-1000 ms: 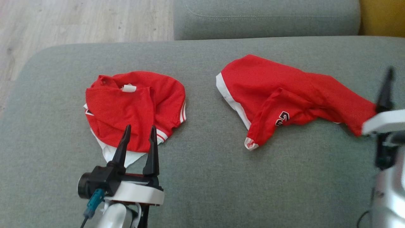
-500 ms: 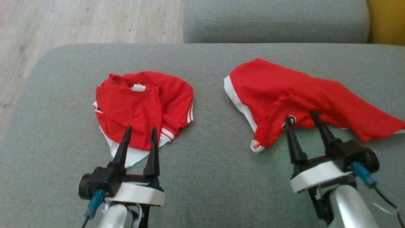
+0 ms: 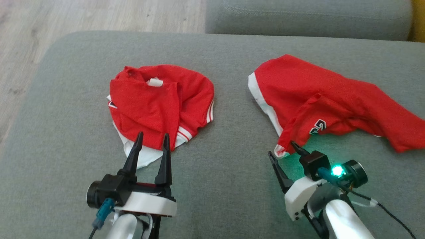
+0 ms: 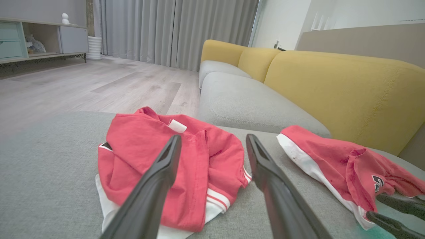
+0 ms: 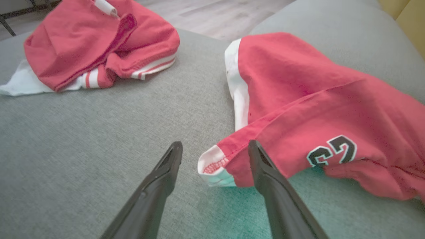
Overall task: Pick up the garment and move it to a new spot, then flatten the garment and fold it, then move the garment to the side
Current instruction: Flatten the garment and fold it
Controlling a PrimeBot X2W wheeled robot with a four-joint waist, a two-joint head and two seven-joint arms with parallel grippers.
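Head view counts two red cloth pieces on one grey sofa cushion (image 3: pixel 232 192), and two grippers below them. The garment (image 3: pixel 159 106) lies to the robot's left, bunched into a compact heap with no clear long axis. Its white tag (image 3: pixel 154 82) is at the far end, pointing away from the robot, and its white panel and red-striped trim (image 3: pixel 184 134) are at the near end. The left gripper (image 3: pixel 152 135) has its jaws spread wide and holds nothing, its tips at the garment's near edge; whether they touch it cannot be told. The other red cloth piece (image 3: pixel 318 96), with plain white edging and a dark "23" (image 3: pixel 317 126), stretches off to the right, well apart from the garment with bare cushion between them. The right gripper (image 3: pixel 282 148), also wide open and empty, has its tips on either side of that piece's white-hemmed near corner, and a green light (image 3: pixel 337 171) glows on its wrist. Wood floor (image 3: pixel 99 16) lies beyond the cushion, and the left wrist view shows yellow backrests (image 4: pixel 332 89).
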